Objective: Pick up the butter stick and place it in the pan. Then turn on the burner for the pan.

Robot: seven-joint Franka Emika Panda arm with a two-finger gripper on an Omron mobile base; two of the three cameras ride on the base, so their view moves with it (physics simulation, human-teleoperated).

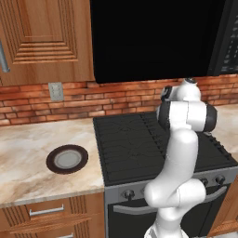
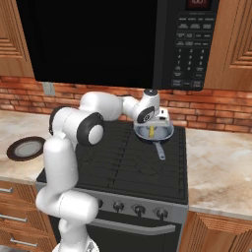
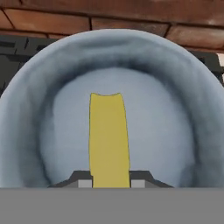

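— What sort of place is this?

— A home kitchen. A black stove with grated burners [image 1: 139, 139] and a row of round knobs [image 2: 138, 210] stands between pale marbled stone counters [image 1: 28, 158].

— Anything else that shows it?

— A black microwave with a keypad [image 2: 189, 44] hangs over the stove, carved brown wooden cabinets [image 1: 44, 37] flank it, and a red brick backsplash [image 1: 28, 104] carries what looks like a grey wall outlet [image 1: 56, 91]. A dark-brown round plate with a grey centre [image 1: 67, 159] lies on the counter.
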